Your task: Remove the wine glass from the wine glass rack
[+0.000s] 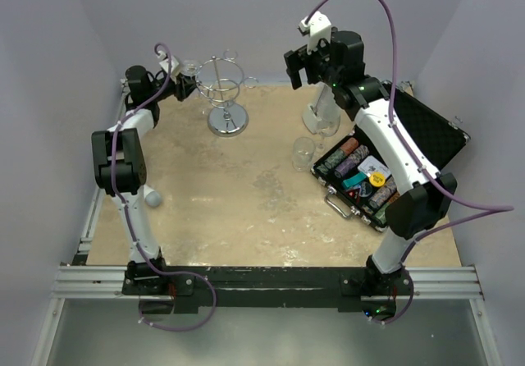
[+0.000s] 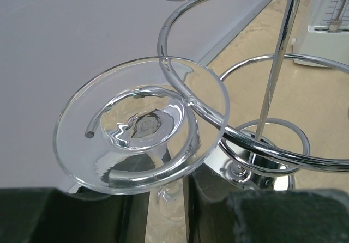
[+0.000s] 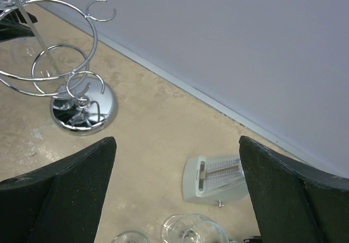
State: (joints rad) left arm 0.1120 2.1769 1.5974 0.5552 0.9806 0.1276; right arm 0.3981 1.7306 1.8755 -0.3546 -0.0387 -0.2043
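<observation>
The wine glass (image 2: 142,128) hangs foot up, stem vertical, from a curl of the rack (image 2: 273,74); your left claw (image 2: 167,188) straddles the stem, grip unclear; your right claw (image 3: 177,161) gapes empty

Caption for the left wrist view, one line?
Left end effector straddles the stem of the wine glass hanging inverted on the wine glass rack.

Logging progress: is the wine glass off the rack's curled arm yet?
No, the wine glass hangs with its foot seated in a curled arm of the wine glass rack.
</observation>
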